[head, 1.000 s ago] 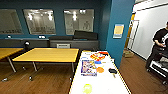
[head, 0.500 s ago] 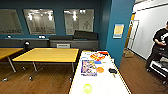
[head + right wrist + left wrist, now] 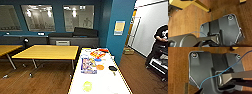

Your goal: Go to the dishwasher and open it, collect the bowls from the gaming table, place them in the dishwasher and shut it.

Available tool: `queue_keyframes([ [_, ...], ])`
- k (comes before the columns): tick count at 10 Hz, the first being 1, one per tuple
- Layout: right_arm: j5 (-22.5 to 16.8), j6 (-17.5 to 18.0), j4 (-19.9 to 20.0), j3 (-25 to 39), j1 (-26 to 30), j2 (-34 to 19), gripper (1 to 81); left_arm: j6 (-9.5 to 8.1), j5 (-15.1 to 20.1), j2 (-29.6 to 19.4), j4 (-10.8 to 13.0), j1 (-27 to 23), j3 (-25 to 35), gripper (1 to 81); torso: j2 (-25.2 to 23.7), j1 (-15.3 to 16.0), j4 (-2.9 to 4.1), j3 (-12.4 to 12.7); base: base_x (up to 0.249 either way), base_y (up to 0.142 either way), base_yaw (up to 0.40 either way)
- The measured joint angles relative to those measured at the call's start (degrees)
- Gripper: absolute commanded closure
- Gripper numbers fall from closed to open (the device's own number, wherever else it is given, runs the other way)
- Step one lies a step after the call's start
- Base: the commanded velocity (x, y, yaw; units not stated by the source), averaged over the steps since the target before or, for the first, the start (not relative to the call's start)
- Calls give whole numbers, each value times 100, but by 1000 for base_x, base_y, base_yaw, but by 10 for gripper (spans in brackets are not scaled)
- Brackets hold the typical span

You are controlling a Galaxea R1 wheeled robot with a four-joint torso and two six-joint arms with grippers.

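Blurred room with a white gaming table cut off at the picture's lower edge.

The near end of the gaming table runs out of the head view. On it, the pale yellow-green bowl, orange bowl and black bowl are soft smears, their rims unclear. The game boxes beyond the bowls have unreadable print. Right of the table, a person is cropped by the picture's edge.

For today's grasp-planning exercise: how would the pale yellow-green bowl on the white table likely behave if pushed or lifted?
The pale yellow-green bowl looks small and shallow, so it is probably light and stiff. On the glossy white gaming table it would likely slide rather than tip. It sits well in from the table's side edges, so a small sideways push would not send it off.
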Motion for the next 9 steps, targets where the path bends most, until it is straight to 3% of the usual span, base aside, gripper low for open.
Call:
queue_keyframes([
  [4, 434, 67, 195, 1320, 333, -1428, 10, 0, -66, -5, -2, -129, 0, 10, 5, 4, 0, -772, 0, 0, 0],
  [7, 472, 87, 830, 1802, 1165, -2183, 10, 0, -88, -30, -60, -182, 0, 10, 9, 9, 0, -1353, 0, 0, 0],
  [9, 467, 94, 1434, 1854, 1738, -2472, 10, 0, -93, -30, -107, -239, 0, 10, 13, 11, 0, -1592, 0, 0, 0],
])
